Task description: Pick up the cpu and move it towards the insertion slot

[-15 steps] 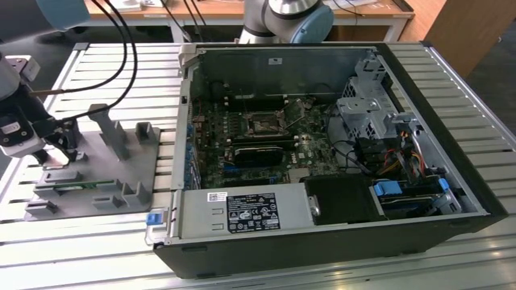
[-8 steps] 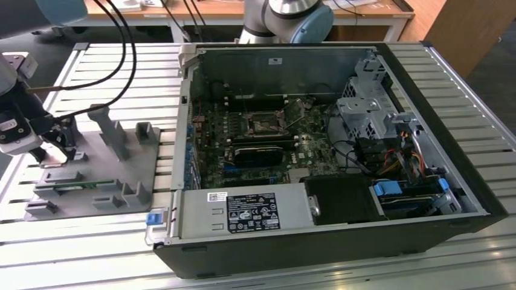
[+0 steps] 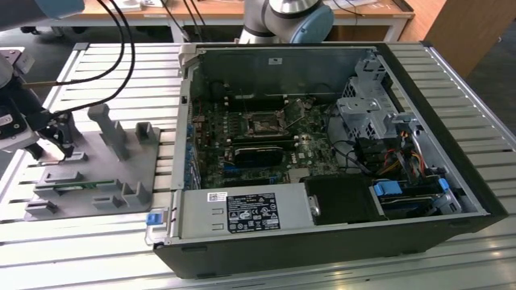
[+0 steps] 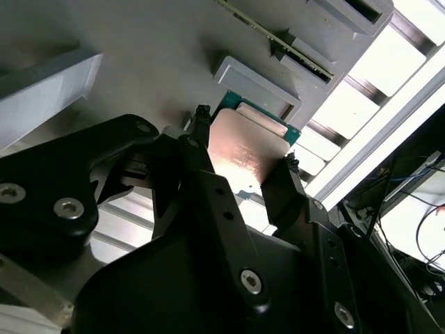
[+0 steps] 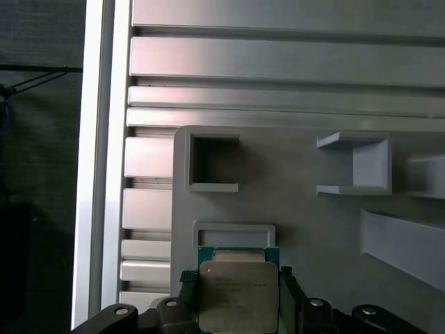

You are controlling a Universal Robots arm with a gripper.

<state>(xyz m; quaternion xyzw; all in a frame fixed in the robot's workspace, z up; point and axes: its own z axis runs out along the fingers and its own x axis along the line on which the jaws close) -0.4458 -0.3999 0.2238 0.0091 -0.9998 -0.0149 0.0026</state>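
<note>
Gripping the cpu (image 5: 238,296) between them, the fingers (image 4: 201,163) sit over the gray tray (image 5: 299,216); likely the pick-up stage. The insertion slot (image 3: 264,125), well apart, calls for a steady lift.

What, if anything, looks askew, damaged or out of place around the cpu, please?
Nothing stands out: the cpu is gripped squarely by the tool at the gray tray, and no damage shows.

posts (image 3: 109,130) near jaws, case wall (image 3: 186,103) between tray (image 3: 96,166) and insertion slot (image 3: 264,125)
</note>
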